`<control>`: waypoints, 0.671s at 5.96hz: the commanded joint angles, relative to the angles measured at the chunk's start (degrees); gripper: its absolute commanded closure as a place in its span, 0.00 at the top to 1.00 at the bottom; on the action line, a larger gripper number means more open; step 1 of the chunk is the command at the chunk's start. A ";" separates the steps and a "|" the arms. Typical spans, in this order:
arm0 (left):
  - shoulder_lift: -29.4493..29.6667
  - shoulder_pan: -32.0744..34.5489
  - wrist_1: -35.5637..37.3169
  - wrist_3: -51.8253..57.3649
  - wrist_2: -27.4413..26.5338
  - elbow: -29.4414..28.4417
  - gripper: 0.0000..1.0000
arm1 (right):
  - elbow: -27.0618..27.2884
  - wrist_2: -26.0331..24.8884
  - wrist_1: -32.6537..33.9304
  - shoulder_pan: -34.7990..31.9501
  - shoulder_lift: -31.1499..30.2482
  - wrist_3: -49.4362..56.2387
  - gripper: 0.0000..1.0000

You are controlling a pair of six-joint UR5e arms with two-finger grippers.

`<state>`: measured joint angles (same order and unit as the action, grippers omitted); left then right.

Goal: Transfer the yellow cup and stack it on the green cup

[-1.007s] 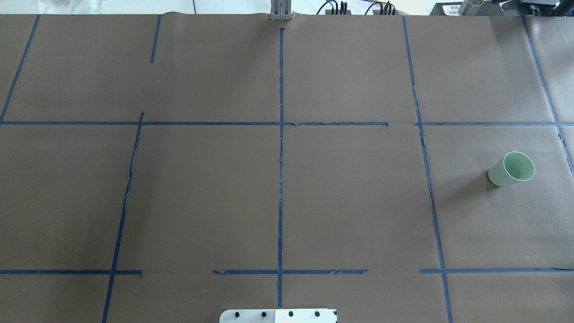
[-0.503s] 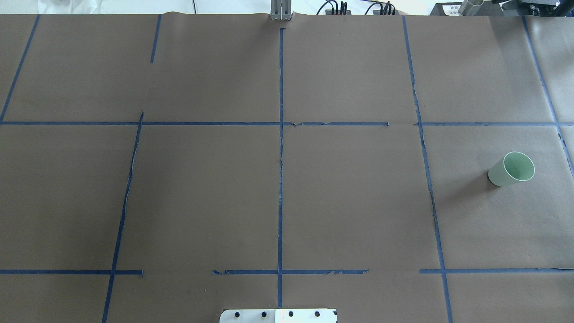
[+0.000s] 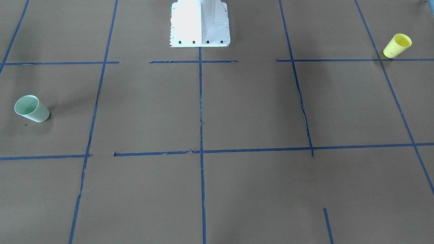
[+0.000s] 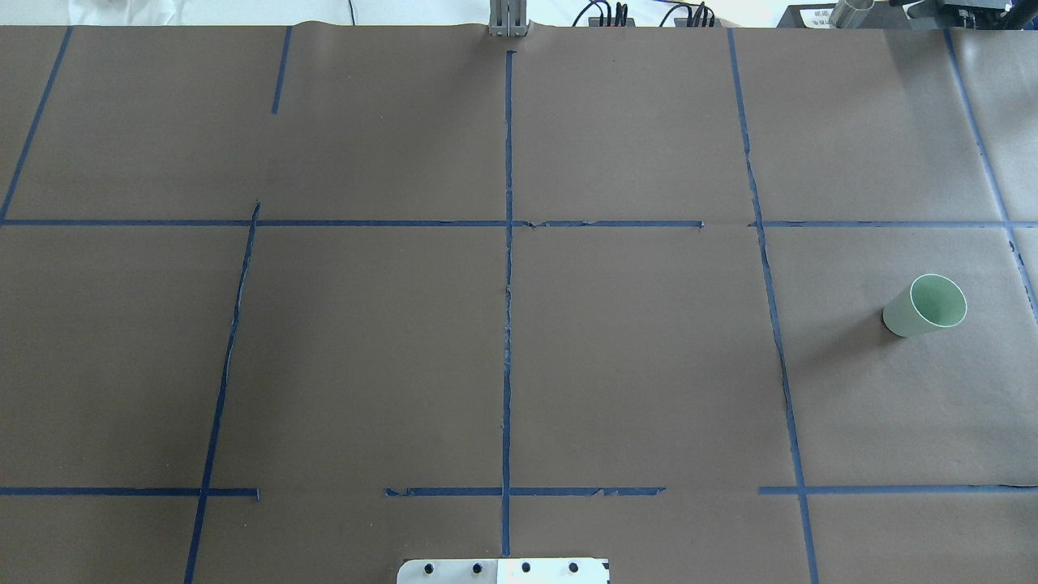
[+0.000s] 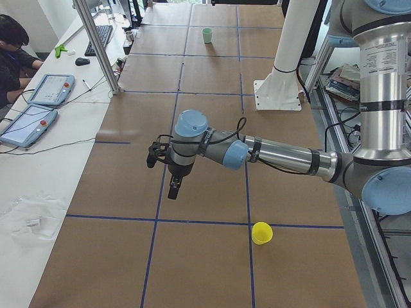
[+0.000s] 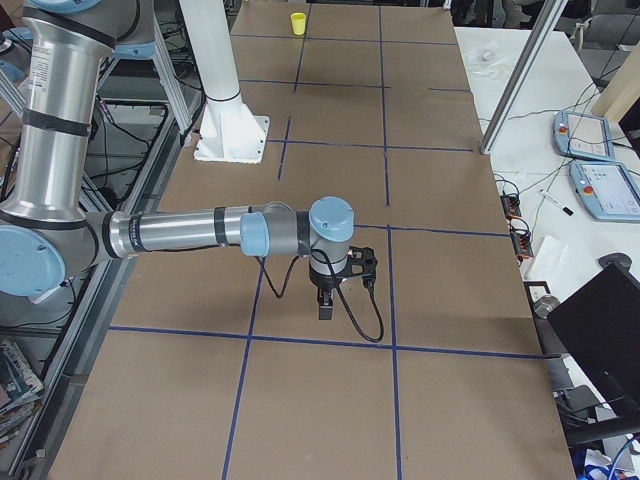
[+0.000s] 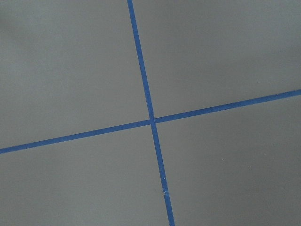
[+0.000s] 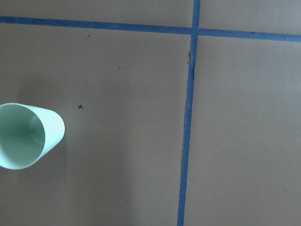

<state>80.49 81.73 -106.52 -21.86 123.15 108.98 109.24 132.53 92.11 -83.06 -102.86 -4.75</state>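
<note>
While left tool (image 5: 174,187), right tool (image 6: 325,306) hover above table (image 5: 199,269), clear of yellow cup (image 5: 261,233), green cup (image 8: 23,136): opening untellable.

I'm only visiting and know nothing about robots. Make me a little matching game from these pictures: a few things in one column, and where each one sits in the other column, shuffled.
Things
1. yellow cup
2. green cup
3. white mounting plate
4. blue tape lines

Places
A. upright on the robot's right side of the table
B. running across the brown surface as a grid
C. on the robot's left side, by a tape crossing
D. in the middle of the robot's own edge

Pairs: 1-C, 2-A, 3-D, 4-B
</note>
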 commanded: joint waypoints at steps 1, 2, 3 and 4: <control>-7.94 -14.93 -4.66 -25.03 -15.90 9.00 1.00 | 0.01 0.01 0.00 0.00 -0.15 0.18 1.00; -11.20 -21.89 -4.67 -37.51 -22.10 12.19 1.00 | 0.01 -0.08 0.00 0.00 -0.15 0.26 1.00; -14.46 -31.62 -4.58 -52.17 -33.82 13.35 1.00 | 0.10 -0.08 0.00 -0.09 -0.06 0.26 1.00; -16.14 -38.33 -3.10 -66.50 -41.07 13.36 1.00 | 0.10 -0.08 0.00 0.00 -0.06 0.26 1.00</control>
<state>66.56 50.86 -110.61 -74.16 90.34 121.74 109.31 132.46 92.11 -83.09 -102.95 -4.49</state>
